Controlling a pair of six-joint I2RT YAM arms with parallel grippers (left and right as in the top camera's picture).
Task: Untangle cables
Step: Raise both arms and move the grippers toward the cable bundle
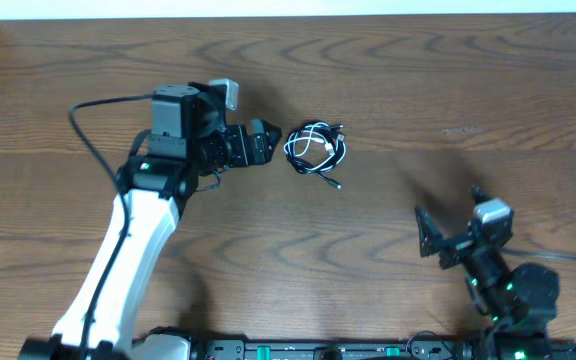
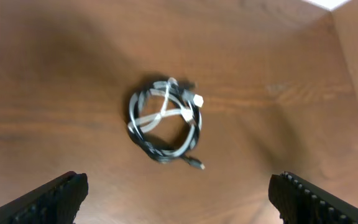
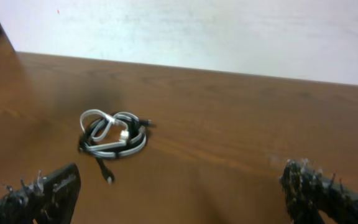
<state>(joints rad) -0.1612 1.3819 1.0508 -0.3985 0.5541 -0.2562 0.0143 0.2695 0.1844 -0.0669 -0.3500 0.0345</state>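
Our left pincer (image 1: 266,142) stands with its jaws wide apart and holds nothing. It hangs just beside the cables (image 1: 316,148), on their left, and its mouth is turned toward them. In the left wrist view the bundle lies in the middle between the two fingers (image 2: 55,198), ahead of them and not touching. We judge this is so that a straight approach would bring the jaws around the bundle.

Our right pincer (image 1: 451,212) is also spread wide and empty. It waits well apart from the cables, near the front right of the counter (image 1: 418,90). From there its camera sees the bundle from the side. We think it is kept back to leave room for the left arm, and to be ready to take the other cord later.

The cables lie flat on the bare counter as one small round coil. The white cord (image 2: 166,115) crosses through the inside of the ring and the black cord (image 2: 151,144) winds around it. One small plug (image 2: 197,165) sticks out of the coil on a short free end. The task is not begun, because the two cords are wound together. A free end like this one seems to us the easiest place to start pulling.
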